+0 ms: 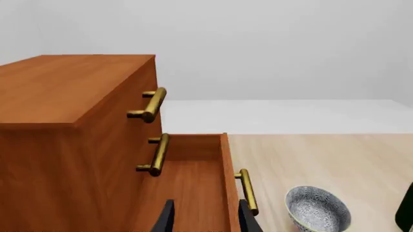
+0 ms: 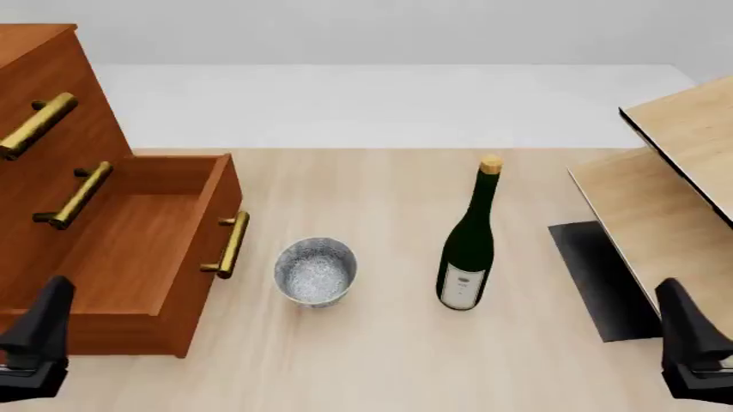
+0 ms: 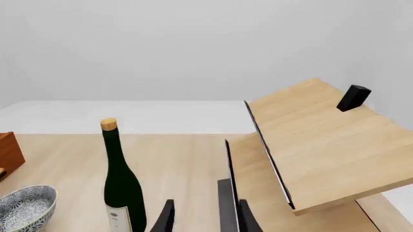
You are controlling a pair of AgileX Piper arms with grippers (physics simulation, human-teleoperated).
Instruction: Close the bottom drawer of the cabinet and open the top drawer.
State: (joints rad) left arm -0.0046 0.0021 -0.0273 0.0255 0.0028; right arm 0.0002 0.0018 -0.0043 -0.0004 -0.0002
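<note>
Here the cabinet [image 2: 46, 129] stands at the left edge of the table [image 2: 378, 360], its drawer fronts facing right across the tabletop. The bottom drawer [image 2: 137, 249] is pulled well out, its open box empty and its brass handle [image 2: 229, 245] pointing toward the middle of the table. The top drawer [image 2: 40, 124] and the middle drawer [image 2: 75, 196] sit flush in the carcass, pushed fully in.

Just beside the open drawer's handle, but apart from it, rests a patterned bowl [image 2: 315, 272]. To its right, near the centre of the table, a dark green bottle [image 2: 468, 249] stands upright with a cork-coloured cap. Along the right edge is a pale-wood shelf unit [image 2: 675, 172], with a small black block [image 3: 353, 97] lying on its top board (seen only from the right wrist).

The left gripper [image 2: 40, 339] hovers at the near left corner, over the front corner of the open drawer; its wrist view shows the fingers set a moderate gap apart and holding nothing. The right gripper [image 2: 691, 343] hangs at the near right corner, likewise parted and empty.
</note>
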